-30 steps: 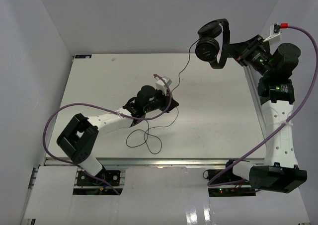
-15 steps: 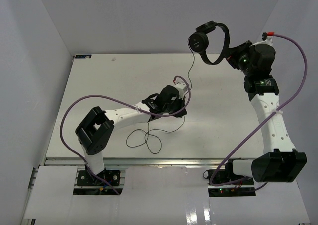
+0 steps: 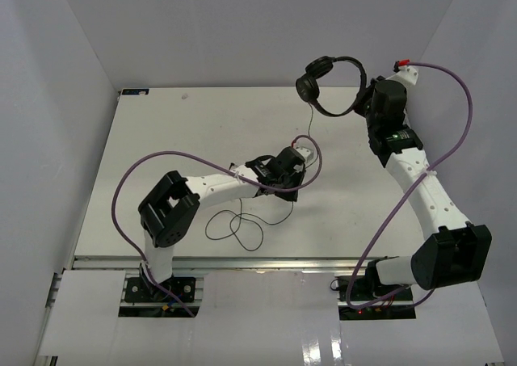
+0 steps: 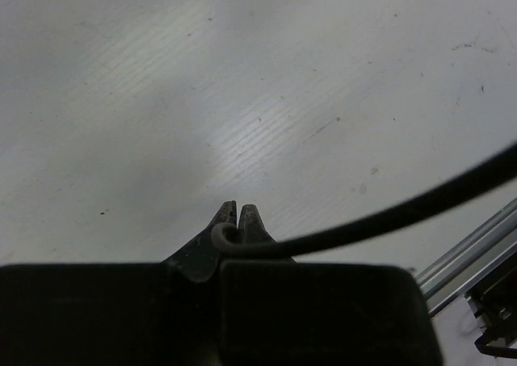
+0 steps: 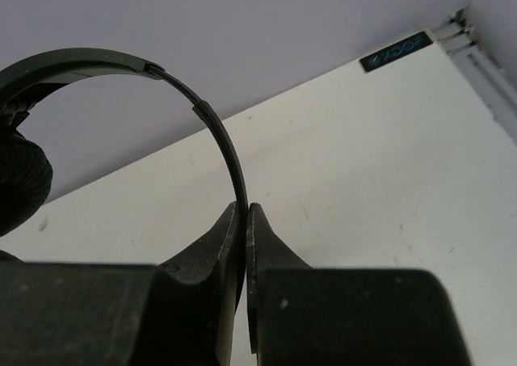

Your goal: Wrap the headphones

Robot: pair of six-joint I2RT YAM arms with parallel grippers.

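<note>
Item: black headphones [image 3: 308, 86], held in the air above the far right edge of the white table [image 3: 161, 140]. Right gripper [image 5: 245, 212]: jaws pressed together on the thin headband [image 5: 216, 128], one padded earcup [image 5: 16, 184] at the left of its wrist view. Cord [image 3: 312, 128]: hangs from the earcup down to the left gripper [image 4: 238, 214], whose jaws pinch it just above mid-table. The remaining cord lies in loose loops [image 3: 234, 225] on the table nearer the arm bases.
</note>
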